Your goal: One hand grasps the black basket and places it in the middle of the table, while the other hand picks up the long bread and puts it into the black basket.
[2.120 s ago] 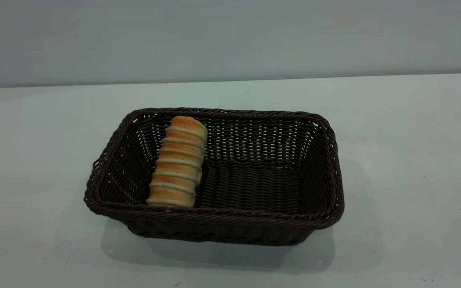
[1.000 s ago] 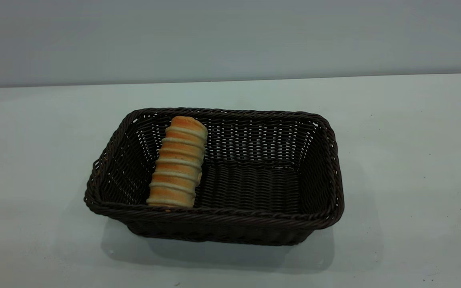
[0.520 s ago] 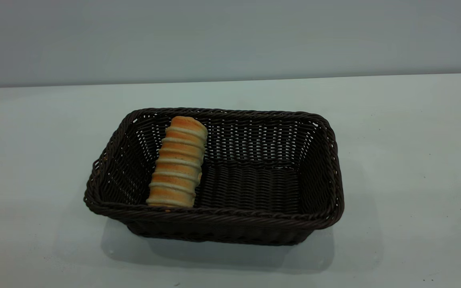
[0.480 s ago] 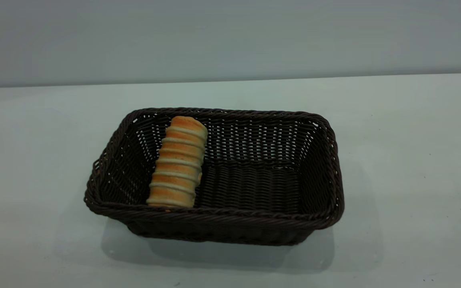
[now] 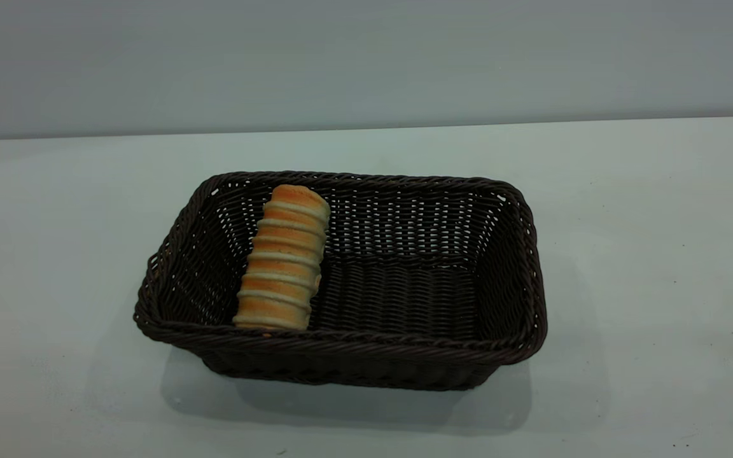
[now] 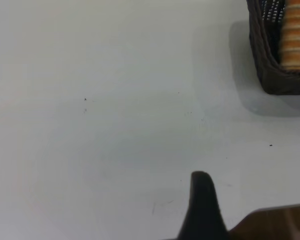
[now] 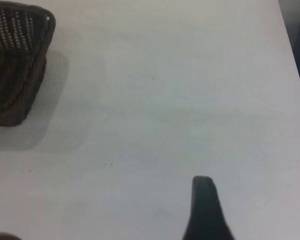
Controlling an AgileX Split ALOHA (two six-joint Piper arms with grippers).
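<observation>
- The long golden-orange bread roll with pale ridges lies inside the large dark woven wicker basket, against its left wall.
- The basket stands about mid-counter; since the earlier pictures nothing has moved, so we judge the task finished.
- We see both arms drawn back over bare counter, well apart from the basket.
- We cannot tell the state of the left gripper or of the right gripper.

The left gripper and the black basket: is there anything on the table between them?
No. In the left wrist view only bare table, with a few dark specks, lies between the left gripper and the black basket.
</observation>
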